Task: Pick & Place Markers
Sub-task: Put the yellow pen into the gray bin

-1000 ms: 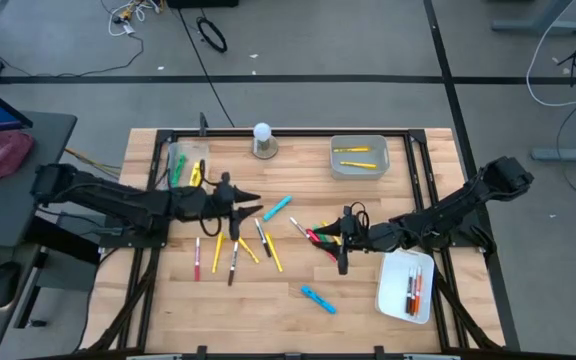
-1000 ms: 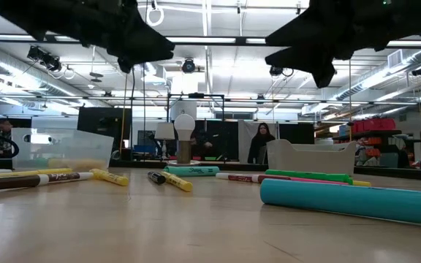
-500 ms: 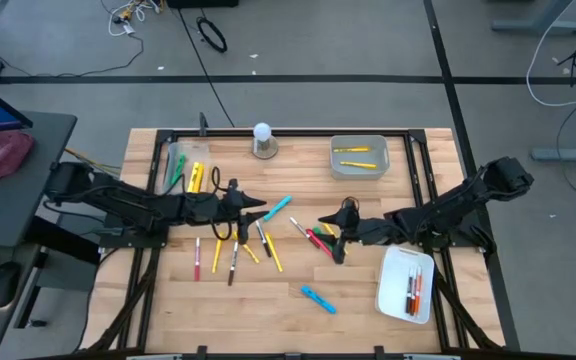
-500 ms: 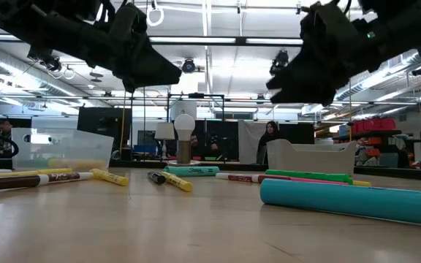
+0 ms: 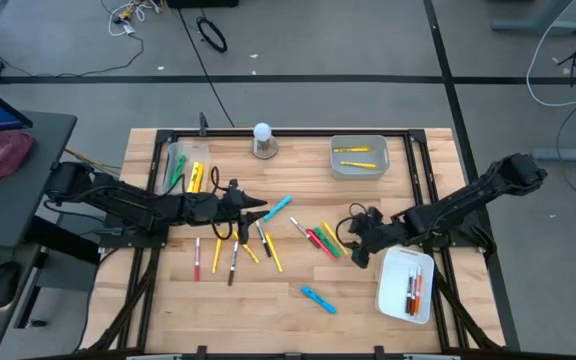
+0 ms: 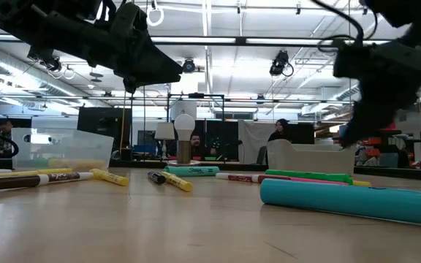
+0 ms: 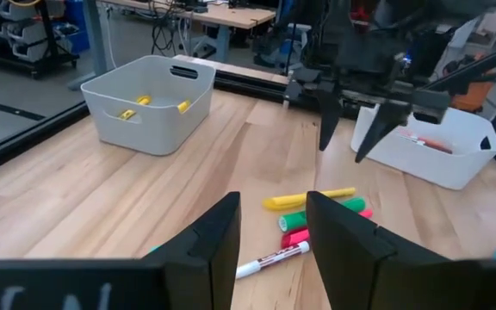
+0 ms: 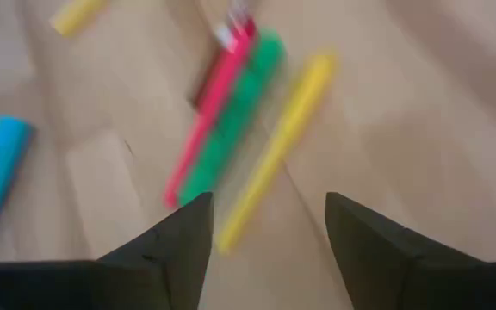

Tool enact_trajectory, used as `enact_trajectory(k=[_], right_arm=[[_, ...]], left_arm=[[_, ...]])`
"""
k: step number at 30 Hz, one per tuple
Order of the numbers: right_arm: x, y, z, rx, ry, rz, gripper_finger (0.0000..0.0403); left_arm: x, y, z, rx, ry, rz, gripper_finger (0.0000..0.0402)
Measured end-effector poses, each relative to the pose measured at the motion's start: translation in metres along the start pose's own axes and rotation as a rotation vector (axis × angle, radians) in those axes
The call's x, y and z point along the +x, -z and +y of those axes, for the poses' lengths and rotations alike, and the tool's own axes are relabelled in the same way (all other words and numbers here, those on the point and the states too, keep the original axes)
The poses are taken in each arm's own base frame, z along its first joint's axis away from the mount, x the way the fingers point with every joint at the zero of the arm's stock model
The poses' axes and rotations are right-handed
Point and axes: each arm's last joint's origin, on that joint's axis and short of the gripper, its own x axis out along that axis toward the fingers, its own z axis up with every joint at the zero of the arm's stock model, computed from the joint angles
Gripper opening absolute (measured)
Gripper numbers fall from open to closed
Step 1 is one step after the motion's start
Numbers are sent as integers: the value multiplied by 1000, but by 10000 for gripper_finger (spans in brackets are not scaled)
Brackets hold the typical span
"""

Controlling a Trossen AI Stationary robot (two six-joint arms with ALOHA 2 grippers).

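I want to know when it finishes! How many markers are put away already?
Some are done: yellow markers in the grey bin, red ones in the white tray. Both end effectors, left and right, are empty. About a dozen loose markers remain on the table.

The desk (image 5: 288,300) carries three trays: a grey tray (image 5: 359,157) far right with two yellow markers (image 5: 356,151), a white tray (image 5: 405,285) near right with two or three markers, and a clear tray (image 5: 187,165) far left; its count I cannot tell. About fifteen loose markers (image 5: 320,240) lie between. One light bulb (image 5: 262,132) stands far. Two arms, each with one gripper.
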Motion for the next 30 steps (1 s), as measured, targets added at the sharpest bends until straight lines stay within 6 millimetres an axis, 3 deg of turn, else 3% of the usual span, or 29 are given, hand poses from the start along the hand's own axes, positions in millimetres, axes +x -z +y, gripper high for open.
enact_trajectory(k=[5,14,30], right_arm=[[1,6,-6,113,75,42,208],[25,9,12,-90,39,-14,201],[62,23,10,-180,200,-9,199]], left_arm=[[0,0,0,-3,1,-3,140],[0,0,0,-14,1,-4,140],[0,0,0,-15,1,-4,140]])
